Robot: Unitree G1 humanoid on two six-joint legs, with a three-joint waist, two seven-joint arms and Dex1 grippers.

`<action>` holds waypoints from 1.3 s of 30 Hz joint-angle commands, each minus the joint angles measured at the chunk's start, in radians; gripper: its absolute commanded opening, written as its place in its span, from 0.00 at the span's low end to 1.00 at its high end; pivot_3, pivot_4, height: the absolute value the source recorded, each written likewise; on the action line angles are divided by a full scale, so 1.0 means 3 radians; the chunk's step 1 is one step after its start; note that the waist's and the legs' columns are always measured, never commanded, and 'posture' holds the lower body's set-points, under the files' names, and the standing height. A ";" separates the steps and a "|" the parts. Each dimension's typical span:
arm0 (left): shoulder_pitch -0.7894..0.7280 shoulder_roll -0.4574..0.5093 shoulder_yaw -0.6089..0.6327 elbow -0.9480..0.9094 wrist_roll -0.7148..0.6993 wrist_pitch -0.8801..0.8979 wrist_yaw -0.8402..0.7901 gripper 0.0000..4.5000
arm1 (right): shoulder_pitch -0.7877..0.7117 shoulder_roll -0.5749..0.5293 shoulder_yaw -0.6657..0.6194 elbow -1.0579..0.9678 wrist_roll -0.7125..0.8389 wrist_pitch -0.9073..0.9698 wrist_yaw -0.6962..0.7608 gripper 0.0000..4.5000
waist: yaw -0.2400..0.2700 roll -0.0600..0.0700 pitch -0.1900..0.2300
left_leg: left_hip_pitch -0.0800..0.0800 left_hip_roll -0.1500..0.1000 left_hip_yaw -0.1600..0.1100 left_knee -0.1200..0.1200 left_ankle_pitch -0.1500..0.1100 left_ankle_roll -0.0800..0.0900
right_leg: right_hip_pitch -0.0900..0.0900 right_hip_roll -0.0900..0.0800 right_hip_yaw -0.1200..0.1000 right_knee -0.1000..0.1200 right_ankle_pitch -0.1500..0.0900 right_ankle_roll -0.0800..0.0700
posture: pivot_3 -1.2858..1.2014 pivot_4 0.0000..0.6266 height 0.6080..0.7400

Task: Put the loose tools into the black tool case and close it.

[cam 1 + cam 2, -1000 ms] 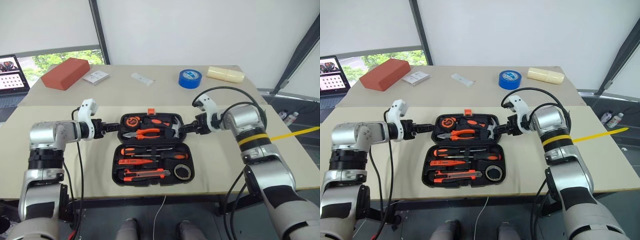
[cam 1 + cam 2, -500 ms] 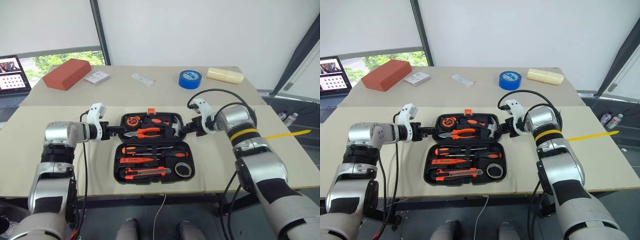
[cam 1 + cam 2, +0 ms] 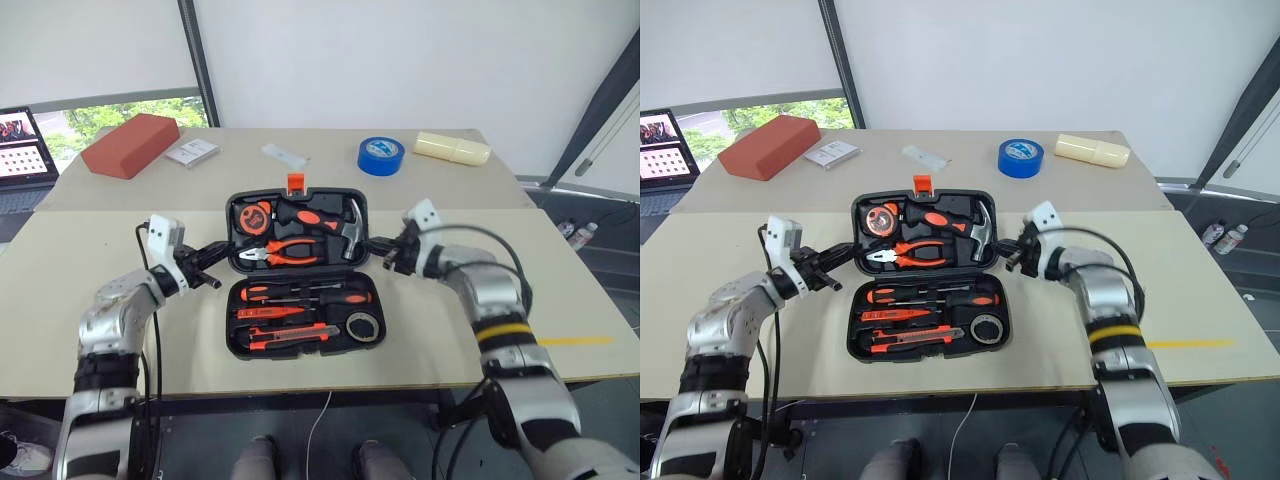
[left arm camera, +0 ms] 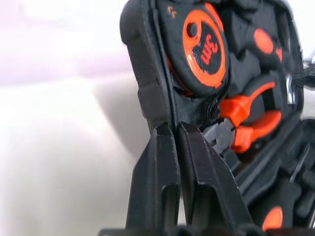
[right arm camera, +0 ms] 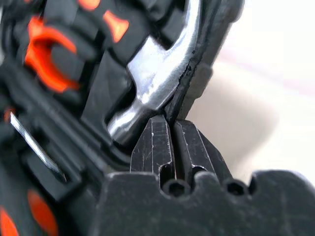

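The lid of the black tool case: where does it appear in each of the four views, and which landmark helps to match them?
Left eye view: the lid, centre, raised behind the lower half.
Right eye view: centre, slightly left.
Left wrist view: its rim, beside the tape measure, meets the left hand.
Right wrist view: its rim meets the right hand.
Landmark: the hammer head, in the lid's right corner.

Black tool case (image 3: 298,275) open on the tabletop, lid half tilted up, orange latch (image 3: 295,182) on its top edge. Base half holds two orange-black screwdrivers (image 3: 305,294), the red tester (image 3: 262,313), the utility knife (image 3: 285,334) and the small black tape roll (image 3: 363,327), all seated in slots.
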 commanded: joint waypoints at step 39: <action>-0.0715 0.0449 -0.0939 0.1481 0.0756 -0.0673 -0.1046 0.01 | 0.1044 -0.0787 0.0810 -0.1529 0.0206 0.0203 0.0426 0.00 | 0.0001 -0.0018 0.0004 | 0.0061 0.0006 0.0007 0.0009 -0.0001 0.0001 | 0.0053 0.0003 0.0002 0.0006 -0.0025 0.0008 | 0.52 0.24 1.00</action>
